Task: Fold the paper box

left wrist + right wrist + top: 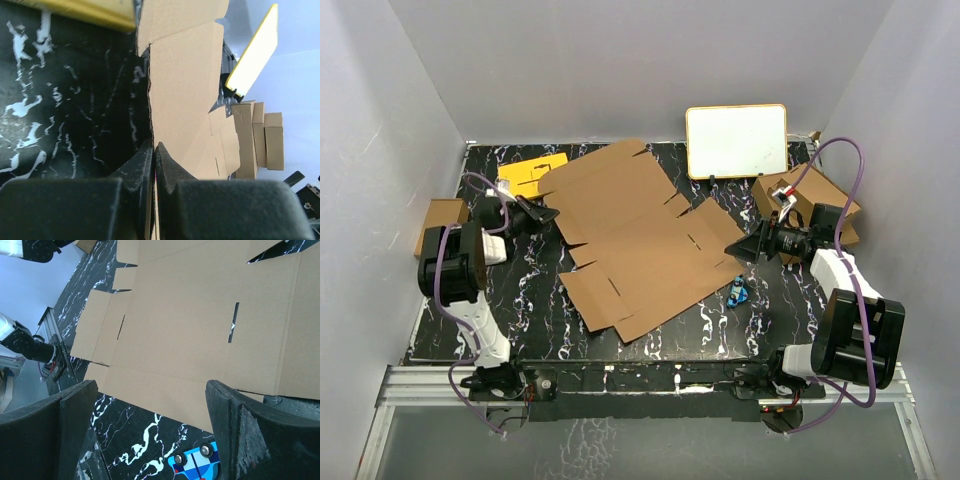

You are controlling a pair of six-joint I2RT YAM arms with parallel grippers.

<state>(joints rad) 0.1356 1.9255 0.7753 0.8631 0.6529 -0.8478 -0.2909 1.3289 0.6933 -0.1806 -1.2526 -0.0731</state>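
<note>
The left gripper has its fingers pressed together on the left edge of the paper box. In the left wrist view the corrugated edge runs straight down into the seam between the two pads, and a sliver of cardboard shows between them lower down. That edge looks slightly raised off the table at the pinch, though the tilt is hard to judge.

Outward from there, the sheet lies spread across the middle of the table as a flat die-cut blank. Its panels, flaps and slots are all open to the camera, and no wall stands up and no tab is tucked in.

At the far side, the right gripper hovers just beside the box's right edge with its fingers spread wide, holding nothing (its wrist view shows bare cardboard between the pads). A small blue object sits on the table just beside that corner, and a yellow card lies near the left grip.

By my reading, the task has barely begun. One edge is gripped and nothing is creased. Raising the side walls, folding the flaps and locking the tabs into the slots all remain to be done.
</note>
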